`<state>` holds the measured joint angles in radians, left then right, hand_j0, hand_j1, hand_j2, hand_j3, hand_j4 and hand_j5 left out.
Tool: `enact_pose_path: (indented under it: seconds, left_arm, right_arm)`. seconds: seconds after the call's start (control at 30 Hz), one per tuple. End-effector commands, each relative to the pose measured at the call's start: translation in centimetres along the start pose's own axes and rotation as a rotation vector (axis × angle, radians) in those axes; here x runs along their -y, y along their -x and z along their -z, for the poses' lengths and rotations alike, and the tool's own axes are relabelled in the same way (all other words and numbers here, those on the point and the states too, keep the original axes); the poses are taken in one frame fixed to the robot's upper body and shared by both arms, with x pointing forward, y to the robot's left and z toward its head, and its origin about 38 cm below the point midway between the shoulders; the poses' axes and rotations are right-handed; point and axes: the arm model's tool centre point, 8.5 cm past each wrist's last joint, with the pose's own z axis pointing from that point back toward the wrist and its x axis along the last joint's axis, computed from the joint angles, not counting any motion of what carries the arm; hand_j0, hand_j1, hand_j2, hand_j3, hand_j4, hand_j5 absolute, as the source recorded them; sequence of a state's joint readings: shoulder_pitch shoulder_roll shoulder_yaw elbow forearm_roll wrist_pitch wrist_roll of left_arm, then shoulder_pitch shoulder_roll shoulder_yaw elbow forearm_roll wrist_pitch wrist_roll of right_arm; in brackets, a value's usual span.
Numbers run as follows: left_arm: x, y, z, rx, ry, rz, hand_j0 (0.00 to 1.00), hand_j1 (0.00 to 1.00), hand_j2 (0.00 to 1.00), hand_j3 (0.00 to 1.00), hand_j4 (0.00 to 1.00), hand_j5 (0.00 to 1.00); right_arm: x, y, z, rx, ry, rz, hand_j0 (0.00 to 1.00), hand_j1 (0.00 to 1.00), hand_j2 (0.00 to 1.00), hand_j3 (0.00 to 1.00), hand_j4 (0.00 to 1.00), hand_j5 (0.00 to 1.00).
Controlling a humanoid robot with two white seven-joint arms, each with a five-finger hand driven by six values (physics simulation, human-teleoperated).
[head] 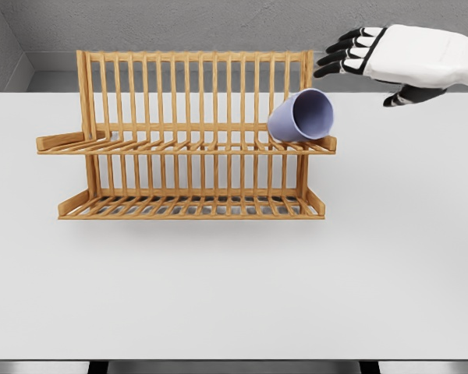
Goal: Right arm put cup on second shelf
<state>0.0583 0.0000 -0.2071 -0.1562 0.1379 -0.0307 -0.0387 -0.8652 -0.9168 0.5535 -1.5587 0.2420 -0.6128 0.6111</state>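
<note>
My right hand (359, 53) hangs empty, fingers apart; I'd lift it clear gently, leaving the tilted lilac cup (302, 115) on the wooden rack's (187, 140) upper shelf.

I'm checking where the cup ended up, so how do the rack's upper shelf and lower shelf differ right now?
The upper shelf carries the purple cup, tipped on its side at the right end with its mouth facing the camera; the lower shelf carries nothing. The upper shelf reaches further left than the lower shelf. Both are slatted wood on one rack. The right hand hovers apart from the cup, fingers spread.
</note>
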Motion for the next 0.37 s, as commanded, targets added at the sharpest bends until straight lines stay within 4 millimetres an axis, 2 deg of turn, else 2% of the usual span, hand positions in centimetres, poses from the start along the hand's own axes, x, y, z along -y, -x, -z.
enact_pose_path:
  seconds: [0.0, 0.13, 0.17, 0.23, 0.33]
  left_arm:
    - [0.0, 0.0, 0.0, 0.0, 0.0, 0.0, 1.0, 1.0, 1.0, 1.0, 1.0, 1.0]
    - [0.0, 0.1, 0.0, -0.001, 0.0, 0.0, 1.0, 1.0, 1.0, 1.0, 1.0, 1.0]
    - [0.0, 0.0, 0.0, 0.0, 0.001, 0.0, 1.0, 1.0, 1.0, 1.0, 1.0, 1.0]
    - [0.0, 0.1, 0.0, -0.001, 0.0, 0.0, 1.0, 1.0, 1.0, 1.0, 1.0, 1.0]
    - [0.0, 0.1, 0.0, -0.001, 0.0, 0.0, 1.0, 1.0, 1.0, 1.0, 1.0, 1.0]
  right_arm:
    - [0.8, 4.0, -4.0, -0.148, 0.06, 0.048, 1.0, 1.0, 1.0, 1.0, 1.0, 1.0]
    - [-6.8, 3.8, -5.8, -0.197, 0.026, 0.212, 1.0, 1.0, 1.0, 1.0, 1.0, 1.0]
    - [-8.1, 3.5, -5.8, -0.197, 0.017, 0.239, 1.0, 1.0, 1.0, 1.0, 1.0, 1.0]
    - [-9.4, 3.3, -5.6, -0.199, -0.005, 0.256, 1.0, 1.0, 1.0, 1.0, 1.0, 1.0]
    - [-10.1, 2.9, -4.5, -0.194, -0.016, 0.249, 1.0, 1.0, 1.0, 1.0, 1.0, 1.0]
